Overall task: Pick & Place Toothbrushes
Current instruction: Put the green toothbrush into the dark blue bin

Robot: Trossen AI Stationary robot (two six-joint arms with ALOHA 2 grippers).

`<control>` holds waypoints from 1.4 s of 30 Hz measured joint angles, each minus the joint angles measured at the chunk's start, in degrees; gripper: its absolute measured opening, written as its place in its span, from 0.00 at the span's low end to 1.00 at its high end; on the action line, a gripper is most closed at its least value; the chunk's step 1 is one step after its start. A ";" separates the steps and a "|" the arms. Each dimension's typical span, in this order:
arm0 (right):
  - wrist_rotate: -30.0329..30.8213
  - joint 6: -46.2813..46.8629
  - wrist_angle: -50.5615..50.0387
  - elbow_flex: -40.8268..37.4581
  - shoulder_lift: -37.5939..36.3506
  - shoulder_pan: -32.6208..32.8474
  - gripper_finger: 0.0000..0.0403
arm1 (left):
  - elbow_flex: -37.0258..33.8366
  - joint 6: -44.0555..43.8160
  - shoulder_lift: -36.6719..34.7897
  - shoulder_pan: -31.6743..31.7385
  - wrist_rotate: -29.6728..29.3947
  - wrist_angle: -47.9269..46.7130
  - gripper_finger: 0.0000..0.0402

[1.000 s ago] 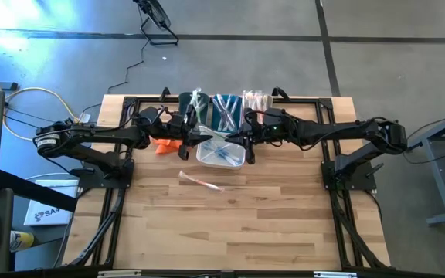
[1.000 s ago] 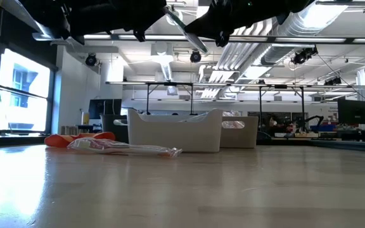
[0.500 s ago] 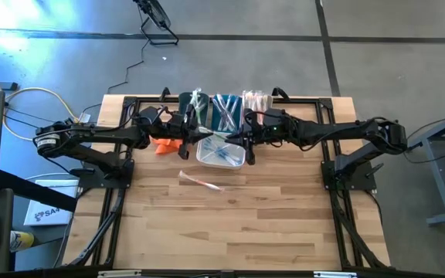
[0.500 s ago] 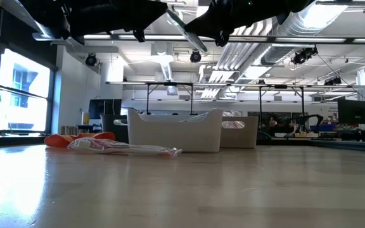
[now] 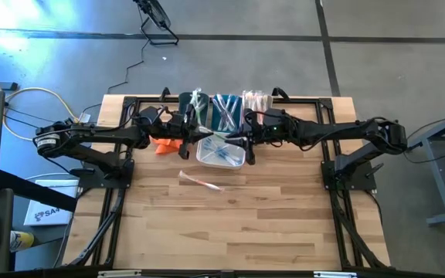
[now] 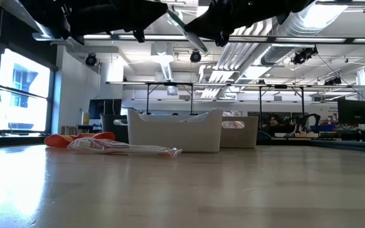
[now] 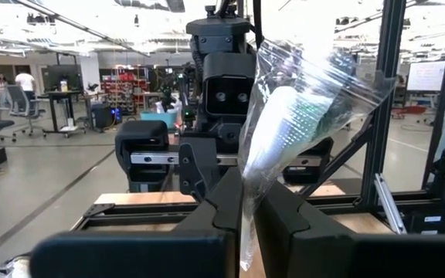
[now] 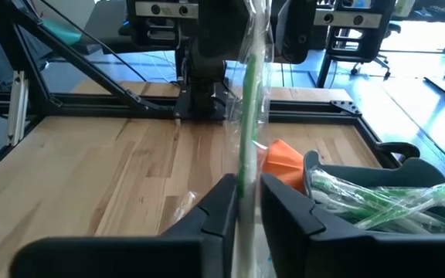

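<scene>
A green-handled toothbrush (image 5: 219, 139) in a clear wrapper hangs above the white bin (image 5: 221, 158), spanning between my two grippers. My left gripper (image 5: 197, 138) is shut on one end and my right gripper (image 5: 242, 140) is opening around the other. In the low view the toothbrush (image 6: 184, 26) shows at the top edge between the dark arms. Another wrapped toothbrush (image 5: 199, 182) lies flat on the table in front of the bin. Three bins at the far edge hold green (image 5: 196, 104), blue (image 5: 226, 110) and pinkish toothbrushes (image 5: 256, 101). My left gripper (image 7: 249, 197) pinches the clear wrapper (image 7: 247, 181) between its two fingers, just behind the brush head (image 7: 292, 116). The wrapper rises slanting out of the fingers, clear of the bin. My right gripper (image 8: 247, 197) has the green handle in its wrapper (image 8: 246, 174) between its two fingers, which lie close on either side. The handle runs on from the fingers toward the left gripper, lifted clear of the table.
An orange folded cloth (image 5: 164, 144) lies left of the white bin, under my left arm. A black frame (image 5: 315, 100) runs round the table's far part. The near half of the wooden table (image 5: 230, 232) is bare.
</scene>
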 joint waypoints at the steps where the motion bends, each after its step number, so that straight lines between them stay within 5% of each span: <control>1: 0.01 -0.02 0.00 0.00 0.00 0.00 0.16 | 0.00 0.00 0.00 0.00 0.02 -0.08 0.04; 11: 0.57 -0.04 -0.82 0.00 -0.30 0.79 0.38 | 0.00 -0.09 0.00 -0.02 0.40 -1.27 0.03; 18: 0.40 -0.05 -9.98 -0.02 -5.40 0.79 0.49 | 0.00 0.11 0.00 0.00 0.35 -1.31 0.03; 24: 0.44 0.06 -16.86 -0.02 -12.41 0.79 0.49 | 0.00 1.17 0.00 0.02 0.16 -1.31 0.03; 30: 6.85 4.23 -24.93 -0.02 -18.66 0.76 0.46 | 0.00 0.31 -2.28 2.64 0.12 -5.06 0.03; 42: 7.85 7.49 -28.72 0.00 -18.62 0.81 0.43 | -0.02 -9.69 -13.09 18.25 -0.03 -25.64 0.03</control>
